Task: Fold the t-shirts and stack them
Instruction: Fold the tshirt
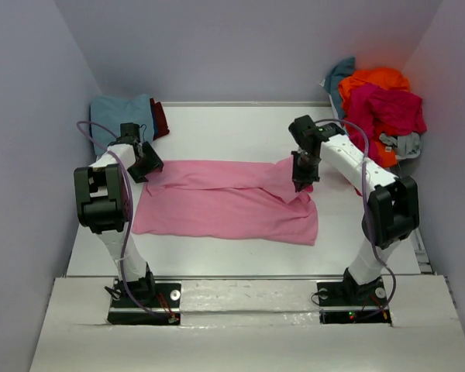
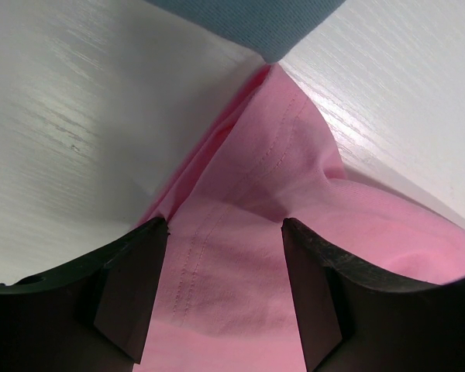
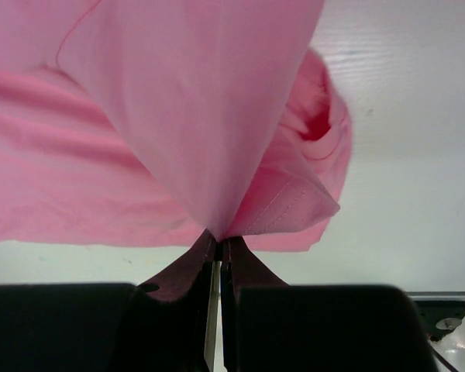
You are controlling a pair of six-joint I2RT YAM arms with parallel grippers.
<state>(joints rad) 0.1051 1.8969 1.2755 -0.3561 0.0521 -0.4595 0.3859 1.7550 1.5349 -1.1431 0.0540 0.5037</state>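
Note:
A light pink t-shirt point(image 1: 225, 205) lies spread across the middle of the table, its far edge partly folded over. My left gripper point(image 1: 149, 165) is at the shirt's far left corner. In the left wrist view it point(image 2: 225, 229) stands open, with stitched pink cloth point(image 2: 240, 256) lying between its fingers point(image 2: 132, 287). My right gripper point(image 1: 303, 183) is at the shirt's far right part. It point(image 3: 218, 236) is shut on a pinched fold of the pink t-shirt point(image 3: 201, 116), which rises from the tips in a cone.
A folded teal-blue t-shirt point(image 1: 122, 115) lies at the back left with a dark red one point(image 1: 160, 118) beside it; its corner point(image 2: 248, 19) shows just beyond the pink sleeve. A heap of orange point(image 1: 376, 79), crimson point(image 1: 389, 110), teal point(image 1: 338, 74) and grey point(image 1: 403, 145) shirts sits at the back right.

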